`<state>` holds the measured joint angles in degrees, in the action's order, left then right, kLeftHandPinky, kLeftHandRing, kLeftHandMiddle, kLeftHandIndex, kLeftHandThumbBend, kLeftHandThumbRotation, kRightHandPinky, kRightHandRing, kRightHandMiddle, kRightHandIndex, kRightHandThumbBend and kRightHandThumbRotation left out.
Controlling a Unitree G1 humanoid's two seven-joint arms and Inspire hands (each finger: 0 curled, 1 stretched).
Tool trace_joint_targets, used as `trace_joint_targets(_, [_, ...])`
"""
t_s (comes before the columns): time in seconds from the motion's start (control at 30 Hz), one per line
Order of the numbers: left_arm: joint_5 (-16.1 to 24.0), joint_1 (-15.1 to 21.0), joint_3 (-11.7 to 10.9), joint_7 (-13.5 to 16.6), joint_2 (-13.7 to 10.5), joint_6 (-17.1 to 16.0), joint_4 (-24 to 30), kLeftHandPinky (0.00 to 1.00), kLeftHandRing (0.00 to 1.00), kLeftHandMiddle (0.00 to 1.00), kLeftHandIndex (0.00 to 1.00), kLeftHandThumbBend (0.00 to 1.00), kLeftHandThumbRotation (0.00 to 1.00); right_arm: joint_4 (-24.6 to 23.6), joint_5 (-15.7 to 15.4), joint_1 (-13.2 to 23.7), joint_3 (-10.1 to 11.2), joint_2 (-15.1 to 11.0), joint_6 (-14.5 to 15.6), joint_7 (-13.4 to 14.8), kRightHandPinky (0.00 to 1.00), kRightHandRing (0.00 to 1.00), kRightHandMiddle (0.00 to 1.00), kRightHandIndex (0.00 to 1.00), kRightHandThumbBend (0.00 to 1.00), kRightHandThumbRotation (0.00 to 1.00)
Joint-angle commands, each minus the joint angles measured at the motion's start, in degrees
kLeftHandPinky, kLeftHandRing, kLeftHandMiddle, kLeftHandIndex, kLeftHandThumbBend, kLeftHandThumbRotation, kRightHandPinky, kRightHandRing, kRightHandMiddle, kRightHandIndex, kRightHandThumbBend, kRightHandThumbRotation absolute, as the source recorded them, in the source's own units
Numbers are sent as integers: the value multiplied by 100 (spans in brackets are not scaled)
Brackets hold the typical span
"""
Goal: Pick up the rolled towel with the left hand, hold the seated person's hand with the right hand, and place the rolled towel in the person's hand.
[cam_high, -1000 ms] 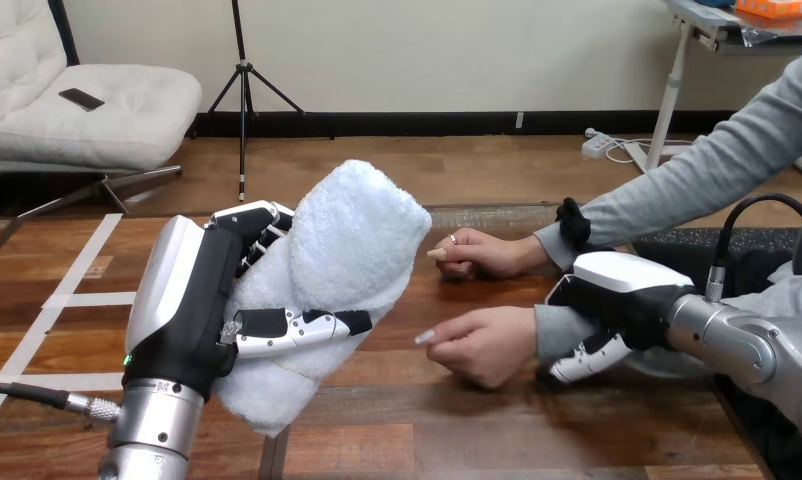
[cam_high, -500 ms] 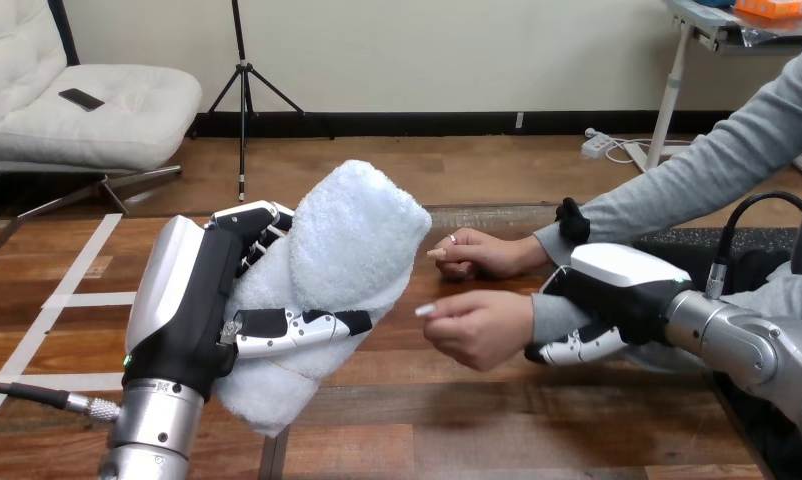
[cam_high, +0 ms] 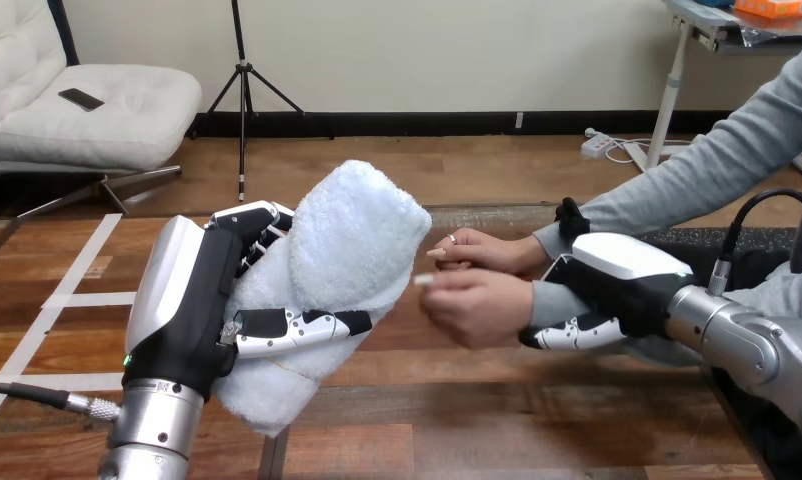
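Observation:
My left hand (cam_high: 192,300) is shut on the rolled white towel (cam_high: 347,240) and holds it tilted above the table's left half, thumb across its front. At the right, my right hand (cam_high: 617,275) sits at the wrist of the person's nearer hand (cam_high: 477,305), its fingers (cam_high: 567,335) curled under the grey sleeve. That hand hangs above the table, loosely curled, its fingertips close to the towel's right edge. The person's farther hand (cam_high: 482,250) lies just behind it on the table.
The wooden table (cam_high: 477,420) has bare room in front of both hands. Strips of white tape (cam_high: 67,290) cross its left part. A dark mat (cam_high: 687,245) lies at the far right under the person's arm.
My right hand has moved left and up at the person's wrist, and the person's nearer hand has risen off the table toward the towel. My left hand and the towel have stayed still.

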<state>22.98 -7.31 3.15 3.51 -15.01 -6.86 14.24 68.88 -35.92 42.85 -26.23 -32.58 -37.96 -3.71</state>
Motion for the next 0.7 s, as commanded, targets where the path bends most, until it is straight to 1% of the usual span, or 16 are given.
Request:
trace_joint_targets(0.0, [-22, 207, -141, 70, 33, -59, 193, 28, 34, 41, 42, 62, 0, 43, 179, 57, 173, 69, -137, 165, 24, 29, 34, 33, 45, 57])
trace_joint_targets(0.53, [-39, 221, -148, 78, 50, -44, 171, 29, 34, 41, 43, 62, 0, 56, 283, 60, 271, 83, -204, 147, 23, 28, 33, 33, 42, 52])
trace_joint_targets(0.67, [-106, 260, -164, 130, 69, -163, 56, 29, 34, 41, 43, 62, 0, 65, 346, 51, 337, 98, -250, 126, 23, 28, 32, 33, 42, 50])
